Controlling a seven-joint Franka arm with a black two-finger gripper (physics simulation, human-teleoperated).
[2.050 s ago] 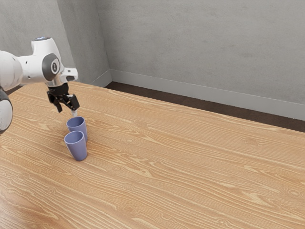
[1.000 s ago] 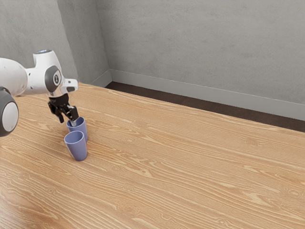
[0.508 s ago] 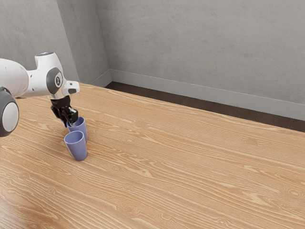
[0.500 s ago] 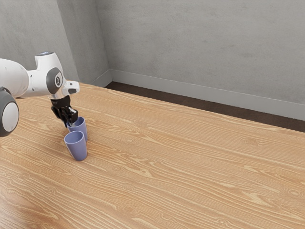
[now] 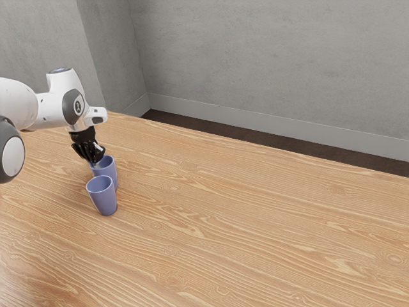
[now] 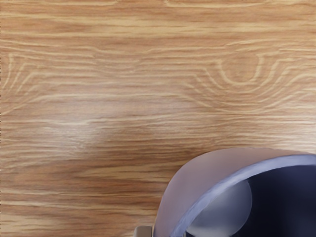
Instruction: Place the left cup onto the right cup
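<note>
Hand (image 5: 92,159) pinches the far cup (image 5: 107,173) by its rim wall; it looks light, stiff, smooth, maybe slippery.

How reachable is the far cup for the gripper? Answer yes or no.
Likely yes: the gripper sits at the rim of the far cup, nothing between; the near cup stands clear of it.

Glossy white arm (image 5: 29,105), rounded shells; grey round joint cap (image 5: 71,106), dark-ringed; small black gripper (image 5: 93,160), two fingers.
</note>
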